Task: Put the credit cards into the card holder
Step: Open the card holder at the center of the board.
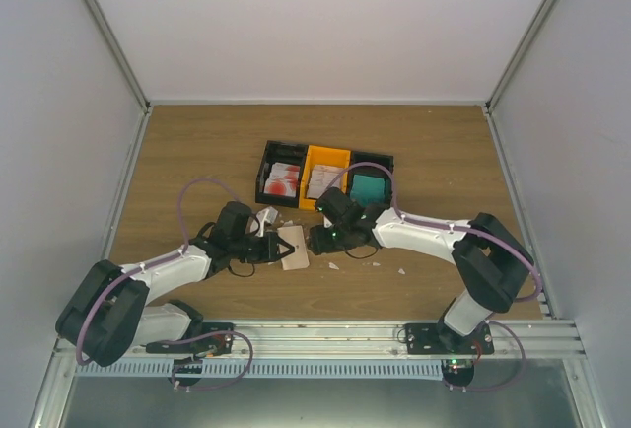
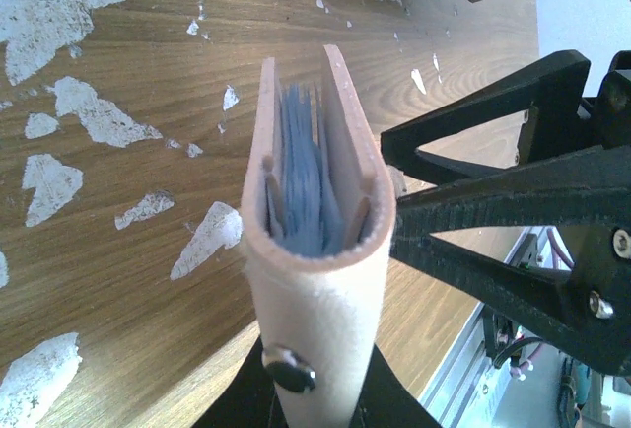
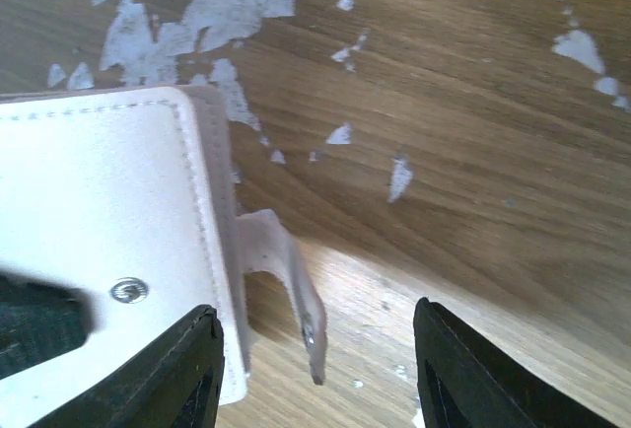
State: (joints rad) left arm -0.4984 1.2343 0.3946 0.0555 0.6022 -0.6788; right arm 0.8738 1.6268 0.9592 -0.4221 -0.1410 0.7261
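The left gripper (image 1: 284,248), reaching in from seven o'clock, had its jaws pressed together on the card holder (image 2: 320,290), pinching it at the end that carried a metal snap (image 2: 289,374). The beige holder stood folded into a narrow U with its two faces slightly apart, and several thin bluish cards (image 2: 301,191) sat on edge between them. Whether it touched the table (image 1: 197,152) could not be told. White scraps (image 2: 79,112) flecked the wood at nine o'clock from it. Just at its three o'clock side, the right gripper (image 3: 314,324), coming from five o'clock, had its jaws about half open. The holder's corner lay by one finger and the loose snap tab (image 3: 296,300) hung between the two, gripped by neither. At twelve o'clock from the meeting grippers sat a row of joined bins. The left black bin (image 1: 264,177) held red-and-white cards (image 1: 285,180), the orange bin (image 1: 314,157) held pale cards (image 1: 327,178), and the right black bin (image 1: 386,164) held a teal card (image 1: 371,188).
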